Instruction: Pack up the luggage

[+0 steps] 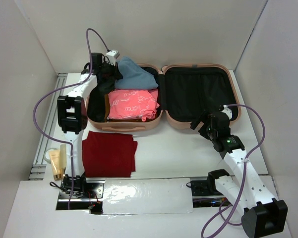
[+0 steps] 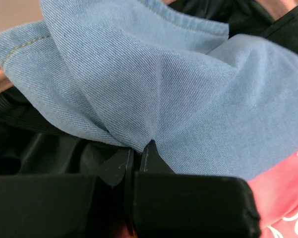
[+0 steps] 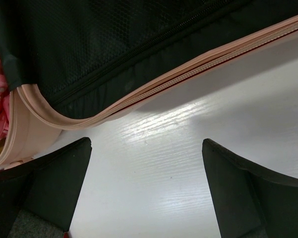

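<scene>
A robotics lab test cell.
Plain white panel walls [image 1: 153,29] close in behind and to both sides of the right gripper [image 1: 200,123], which hangs over a white worktop [image 1: 188,158]; purple cables [image 1: 35,115] loop in the air, a slotted aluminium rail [image 1: 47,129] runs far to its left, and a reflective sheet [image 1: 144,196] lies on its near side.

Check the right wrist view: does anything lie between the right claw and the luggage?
Nothing visible does. The open right claw hangs over the table, and only that white surface separates it from the near rim of the luggage.
</scene>
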Action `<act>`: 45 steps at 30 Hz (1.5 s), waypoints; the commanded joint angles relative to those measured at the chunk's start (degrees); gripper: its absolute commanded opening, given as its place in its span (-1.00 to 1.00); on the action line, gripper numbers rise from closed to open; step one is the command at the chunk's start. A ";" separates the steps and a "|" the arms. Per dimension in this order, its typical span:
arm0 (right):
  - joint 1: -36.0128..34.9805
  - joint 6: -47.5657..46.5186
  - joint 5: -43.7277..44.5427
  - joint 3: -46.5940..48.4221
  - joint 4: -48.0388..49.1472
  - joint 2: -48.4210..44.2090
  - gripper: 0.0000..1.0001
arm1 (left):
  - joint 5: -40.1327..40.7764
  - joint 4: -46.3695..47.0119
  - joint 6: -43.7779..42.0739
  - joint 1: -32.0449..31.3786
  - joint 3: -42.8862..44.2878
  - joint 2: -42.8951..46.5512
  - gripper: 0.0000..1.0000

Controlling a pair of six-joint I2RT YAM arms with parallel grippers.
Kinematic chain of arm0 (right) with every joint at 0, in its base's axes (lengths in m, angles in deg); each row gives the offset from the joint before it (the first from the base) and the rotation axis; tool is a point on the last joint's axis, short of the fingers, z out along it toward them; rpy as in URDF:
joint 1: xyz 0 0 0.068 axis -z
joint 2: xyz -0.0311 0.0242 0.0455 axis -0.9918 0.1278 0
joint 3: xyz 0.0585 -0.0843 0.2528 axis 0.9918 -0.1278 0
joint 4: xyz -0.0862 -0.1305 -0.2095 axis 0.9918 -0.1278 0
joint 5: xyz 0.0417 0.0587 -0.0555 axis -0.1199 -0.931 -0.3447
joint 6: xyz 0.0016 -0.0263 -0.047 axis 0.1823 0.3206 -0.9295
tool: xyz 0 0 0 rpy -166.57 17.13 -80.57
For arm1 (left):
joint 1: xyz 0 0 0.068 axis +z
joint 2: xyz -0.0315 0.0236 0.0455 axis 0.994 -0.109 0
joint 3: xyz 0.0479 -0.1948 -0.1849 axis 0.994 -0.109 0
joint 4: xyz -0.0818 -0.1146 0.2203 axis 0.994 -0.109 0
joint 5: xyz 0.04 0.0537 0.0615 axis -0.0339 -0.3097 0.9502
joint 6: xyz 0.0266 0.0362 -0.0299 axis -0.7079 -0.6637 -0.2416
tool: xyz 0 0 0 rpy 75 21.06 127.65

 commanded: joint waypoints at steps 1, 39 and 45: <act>0.29 -1.54 1.17 2.50 1.60 0.55 0.99 | 1.95 -0.54 -0.72 0.85 -2.48 -0.14 -1.00; -5.95 -11.83 11.10 12.70 1.42 10.31 0.99 | 12.42 3.94 15.10 -7.51 6.21 -1.36 1.00; -5.95 -11.83 13.47 13.31 -0.51 12.42 0.99 | 13.30 1.57 16.33 -5.75 7.53 -8.31 1.00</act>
